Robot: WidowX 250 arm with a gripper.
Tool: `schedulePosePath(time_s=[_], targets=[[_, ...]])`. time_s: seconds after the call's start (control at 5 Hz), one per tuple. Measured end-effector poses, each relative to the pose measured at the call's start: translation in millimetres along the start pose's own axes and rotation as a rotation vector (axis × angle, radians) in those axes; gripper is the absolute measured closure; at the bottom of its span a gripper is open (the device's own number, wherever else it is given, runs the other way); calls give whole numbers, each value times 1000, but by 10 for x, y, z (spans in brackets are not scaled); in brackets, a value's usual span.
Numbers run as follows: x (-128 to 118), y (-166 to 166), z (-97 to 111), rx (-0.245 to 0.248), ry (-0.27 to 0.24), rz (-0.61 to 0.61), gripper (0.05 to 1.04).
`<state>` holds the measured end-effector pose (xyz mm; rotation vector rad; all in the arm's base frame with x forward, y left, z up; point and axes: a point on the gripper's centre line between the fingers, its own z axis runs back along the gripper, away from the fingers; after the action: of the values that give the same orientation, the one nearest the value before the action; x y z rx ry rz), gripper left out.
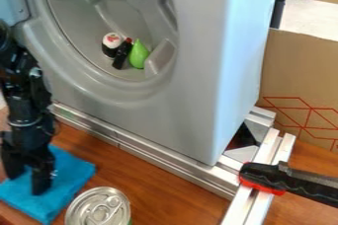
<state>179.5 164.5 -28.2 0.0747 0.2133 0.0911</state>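
Black arm (26, 95) hung near-vertical in front of the gray washer (194, 91), at its left; gripper (25, 184) pointed down, fingers apart, over blue cloth (72, 168). Cloth lay on the table (158, 184) before the washer; couldn't tell if fingertips touched it. Silver-topped can (99, 208) stood right of cloth. Inside washer: white-and-black piece (111, 42), dark bottle (121, 55), green pear (139, 55). Black-red clamp (284, 179) sat right of washer.

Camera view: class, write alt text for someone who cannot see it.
An open black gripper hangs over a blue cloth beside a can on a wooden table. Behind, a grey washer-like machine holds three small objects, one green and pear-shaped.
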Motion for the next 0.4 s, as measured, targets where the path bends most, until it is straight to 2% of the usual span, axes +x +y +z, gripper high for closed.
schedulePosePath(time_s=[0.4], targets=[[29,44,-16,-1,36,21,83]])
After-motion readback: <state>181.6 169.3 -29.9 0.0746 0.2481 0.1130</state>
